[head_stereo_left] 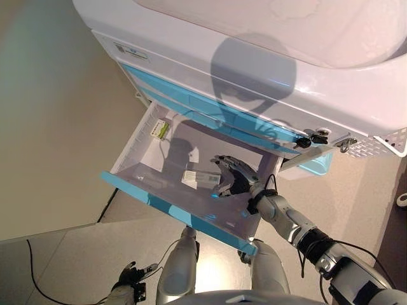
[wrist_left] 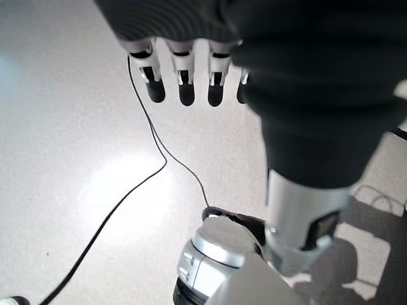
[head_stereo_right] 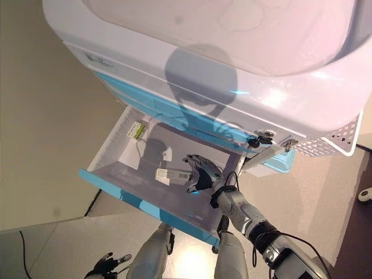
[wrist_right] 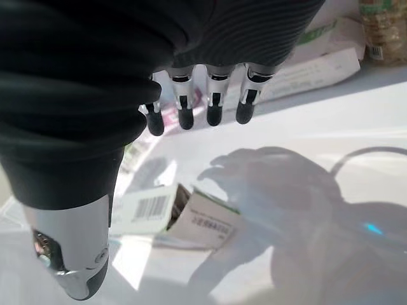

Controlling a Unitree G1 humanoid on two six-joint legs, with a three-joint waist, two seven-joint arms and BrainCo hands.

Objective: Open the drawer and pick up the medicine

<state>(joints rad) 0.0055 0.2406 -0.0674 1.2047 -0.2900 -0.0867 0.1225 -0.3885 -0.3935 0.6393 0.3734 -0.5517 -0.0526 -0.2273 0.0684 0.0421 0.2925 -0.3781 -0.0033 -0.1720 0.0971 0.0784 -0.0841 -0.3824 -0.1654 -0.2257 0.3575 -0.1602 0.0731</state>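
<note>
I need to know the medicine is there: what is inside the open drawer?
The open drawer holds a white medicine box beside the right hand and a green-and-white box at the back corner. The cabinet covers the drawer's rear.

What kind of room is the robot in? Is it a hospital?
Maybe a hospital or clinic, though that is a guess. A white cart with blue drawers has its open drawer holding a medicine box, just beside the right hand.
</note>
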